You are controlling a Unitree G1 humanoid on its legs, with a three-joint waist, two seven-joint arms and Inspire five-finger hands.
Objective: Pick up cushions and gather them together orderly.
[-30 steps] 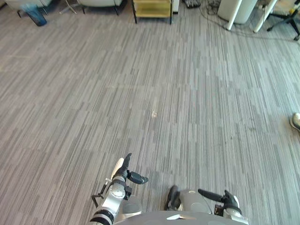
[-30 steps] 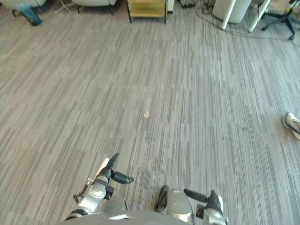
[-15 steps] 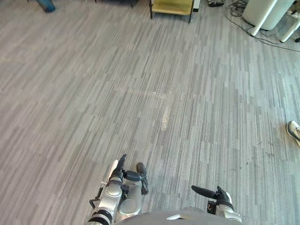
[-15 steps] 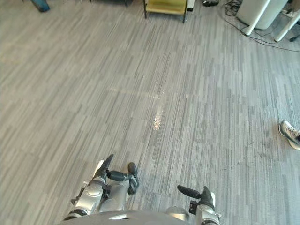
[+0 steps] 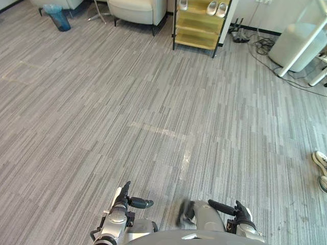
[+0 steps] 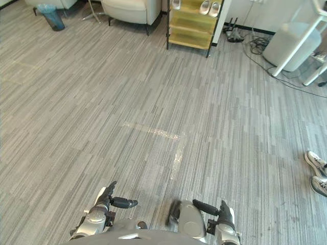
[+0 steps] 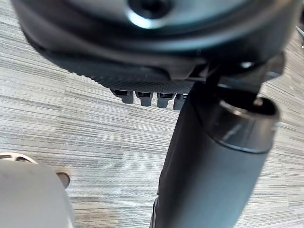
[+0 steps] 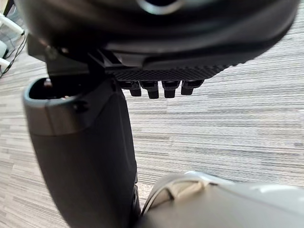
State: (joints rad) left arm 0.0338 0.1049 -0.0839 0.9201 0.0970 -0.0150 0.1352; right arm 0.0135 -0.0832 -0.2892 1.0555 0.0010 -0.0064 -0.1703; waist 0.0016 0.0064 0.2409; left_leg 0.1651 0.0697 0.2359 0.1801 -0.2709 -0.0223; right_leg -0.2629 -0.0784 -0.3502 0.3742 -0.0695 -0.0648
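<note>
My left hand (image 5: 124, 200) hangs low over the grey carpet at the bottom of the eye views. Its fingers point forward and its thumb sticks out to the right, open and holding nothing. In the left wrist view the left hand's fingers (image 7: 145, 98) show over bare carpet. My right hand (image 5: 239, 215) is at the lower right, thumb pointing left, also open and holding nothing. The right hand's fingers (image 8: 157, 88) show above bare carpet in the right wrist view.
Striped grey carpet (image 5: 153, 102) stretches ahead. At the far edge stand a pale armchair (image 5: 137, 9), a blue bin (image 5: 57, 16), a yellow shelf (image 5: 198, 28) with shoes on it, and white furniture legs (image 5: 301, 43) with cables. A person's shoes (image 5: 321, 166) are at the right.
The camera has moved, so the far furniture now sits lower and fuller in view. Both hands stay open at the bottom edge, holding nothing.
</note>
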